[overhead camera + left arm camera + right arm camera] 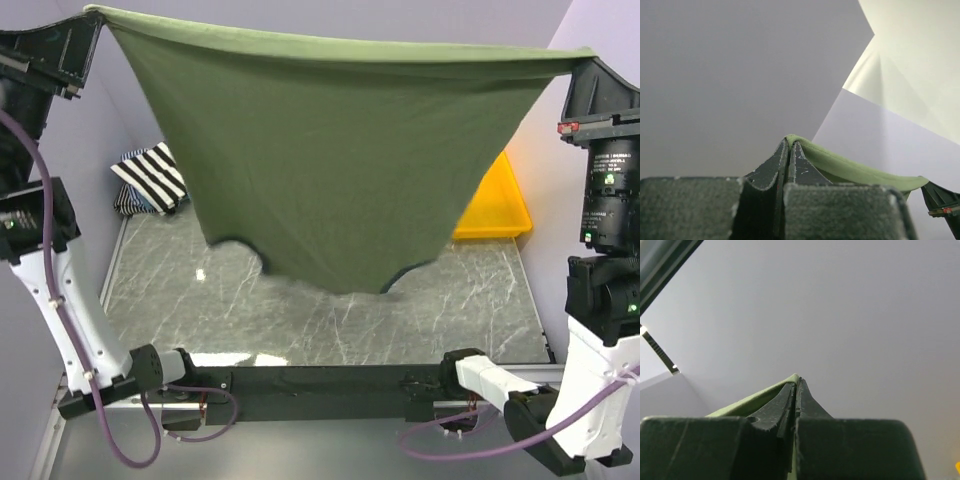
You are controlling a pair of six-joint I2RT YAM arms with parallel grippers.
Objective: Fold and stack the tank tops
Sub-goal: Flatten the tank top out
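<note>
The olive-green tank top [340, 160] hangs stretched in the air between both grippers, its navy-trimmed armholes dangling just above the table. My left gripper [95, 15] is shut on its top left corner; the green hem [840, 165] runs from the jaw tips [790, 142]. My right gripper [585, 62] is shut on its top right corner, with the green edge [750, 400] beside the jaw tips [797, 380]. The black-and-white striped tank top [150, 178] lies folded at the back left. The bluish one is partly in view beneath it.
A yellow plastic tray [497, 205] stands at the back right, partly behind the hanging shirt. The grey marble table [330, 320] lies below, with walls close on both sides.
</note>
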